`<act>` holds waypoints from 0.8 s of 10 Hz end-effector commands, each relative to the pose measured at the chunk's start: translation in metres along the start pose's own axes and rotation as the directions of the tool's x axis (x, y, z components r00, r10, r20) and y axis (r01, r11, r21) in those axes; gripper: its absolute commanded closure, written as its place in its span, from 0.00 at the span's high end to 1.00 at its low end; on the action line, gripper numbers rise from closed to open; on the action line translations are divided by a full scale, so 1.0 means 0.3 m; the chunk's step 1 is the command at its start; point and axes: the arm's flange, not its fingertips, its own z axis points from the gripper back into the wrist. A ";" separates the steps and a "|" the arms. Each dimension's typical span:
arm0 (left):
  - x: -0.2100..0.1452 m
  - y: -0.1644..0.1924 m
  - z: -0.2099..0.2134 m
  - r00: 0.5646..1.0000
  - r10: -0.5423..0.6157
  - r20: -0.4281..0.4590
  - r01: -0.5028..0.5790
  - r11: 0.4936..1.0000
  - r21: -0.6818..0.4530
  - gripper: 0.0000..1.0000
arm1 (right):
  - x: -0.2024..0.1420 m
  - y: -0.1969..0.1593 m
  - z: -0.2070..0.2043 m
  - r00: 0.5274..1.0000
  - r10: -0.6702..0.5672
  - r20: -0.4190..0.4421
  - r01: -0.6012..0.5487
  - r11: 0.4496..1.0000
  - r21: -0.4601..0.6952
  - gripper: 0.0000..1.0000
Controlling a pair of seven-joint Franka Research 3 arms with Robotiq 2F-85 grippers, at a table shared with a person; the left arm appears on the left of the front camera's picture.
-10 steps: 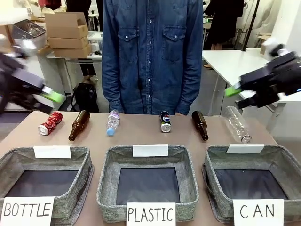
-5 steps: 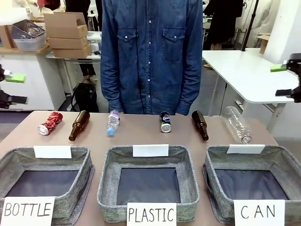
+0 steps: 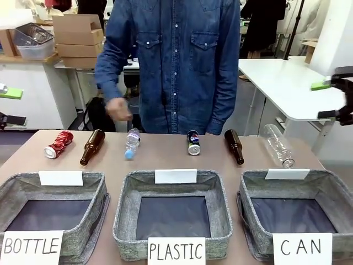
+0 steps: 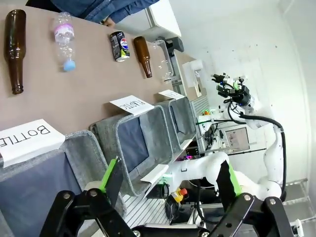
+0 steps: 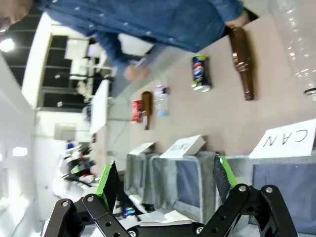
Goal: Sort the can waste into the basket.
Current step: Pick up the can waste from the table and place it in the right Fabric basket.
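Note:
Two cans lie at the table's far side: a crushed red can (image 3: 58, 144) (image 5: 137, 111) at far left and a dark Pepsi can (image 3: 193, 142) (image 4: 119, 46) (image 5: 200, 73) near the middle. The grey basket (image 3: 255, 178) (image 5: 232, 163) (image 4: 185, 116) with the "CAN" card sits front right and has nothing in it. My left gripper (image 3: 10, 106) (image 4: 170, 177) hangs open at the left edge, well above the table. My right gripper (image 3: 326, 100) (image 5: 165, 181) hangs open at the right edge, above and behind the basket. Neither holds anything.
Two brown glass bottles (image 3: 92, 146) (image 3: 234, 146) and two clear plastic bottles (image 3: 132, 142) (image 3: 277, 144) lie in the same row as the cans. Baskets marked BOTTLE (image 3: 102, 190) and PLASTIC (image 3: 124, 193) stand in front. A person's hand (image 3: 117, 109) hovers over the far left.
Both grippers have drawn back from over the table to the picture's edges. The person has leaned and brought a hand forward at the left; it is blurred with motion.

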 end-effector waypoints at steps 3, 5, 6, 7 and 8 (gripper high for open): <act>0.015 -0.010 -0.003 1.000 -0.001 0.011 0.001 1.000 -0.017 1.00 | 0.084 0.231 -0.369 0.976 0.196 -0.097 -0.218 0.899 -0.379 1.00; 0.015 -0.010 -0.003 1.000 -0.001 0.011 0.001 1.000 -0.017 1.00 | 0.080 0.269 -0.685 0.941 0.233 -0.244 -0.323 0.833 -0.449 1.00; 0.015 -0.010 -0.003 1.000 -0.001 0.011 0.001 1.000 -0.017 1.00 | 0.052 0.272 -0.823 0.911 0.232 -0.342 -0.375 0.813 -0.446 1.00; 0.015 -0.010 -0.003 1.000 -0.001 0.011 0.001 1.000 -0.017 1.00 | 0.028 0.262 -0.917 0.903 0.238 -0.357 -0.398 0.776 -0.489 1.00; 0.015 -0.010 -0.003 1.000 -0.001 0.011 0.001 1.000 -0.017 1.00 | 0.041 0.255 -0.906 0.908 0.208 -0.365 -0.365 0.820 -0.442 1.00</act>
